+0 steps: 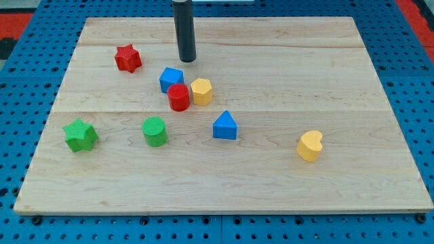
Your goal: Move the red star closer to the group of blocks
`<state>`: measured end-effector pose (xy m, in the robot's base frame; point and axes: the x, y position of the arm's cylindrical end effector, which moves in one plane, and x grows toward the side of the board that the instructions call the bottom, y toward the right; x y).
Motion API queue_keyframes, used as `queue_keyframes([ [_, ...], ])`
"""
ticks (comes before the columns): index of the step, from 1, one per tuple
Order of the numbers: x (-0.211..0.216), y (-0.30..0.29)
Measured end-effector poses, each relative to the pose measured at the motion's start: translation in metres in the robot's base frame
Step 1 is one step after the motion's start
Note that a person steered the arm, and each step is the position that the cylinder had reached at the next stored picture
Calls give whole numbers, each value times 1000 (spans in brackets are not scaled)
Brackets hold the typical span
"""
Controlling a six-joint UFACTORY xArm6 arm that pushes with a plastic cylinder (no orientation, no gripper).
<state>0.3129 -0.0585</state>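
The red star [127, 58] lies at the upper left of the wooden board [271, 176]. A tight group sits to its lower right: a blue block [171, 79], a red cylinder [179, 97] and a yellow hexagon block [201, 91], touching one another. My tip [187, 59] rests on the board to the right of the red star, about level with it, and just above the blue block. It touches no block.
A green star [80, 135] lies at the left, a green cylinder [154, 131] to its right, a blue triangle block [225, 126] below the group, and a yellow heart [310, 146] at the lower right. Blue pegboard surrounds the board.
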Motion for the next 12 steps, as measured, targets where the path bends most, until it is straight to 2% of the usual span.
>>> queue_keyframes([
  [2, -10, 23],
  [3, -63, 66],
  [4, -114, 54],
  [5, -117, -5],
  [6, -83, -97],
  [7, -31, -132],
  [8, 4, -142],
  [10, -19, -147],
  [12, 45, -104],
])
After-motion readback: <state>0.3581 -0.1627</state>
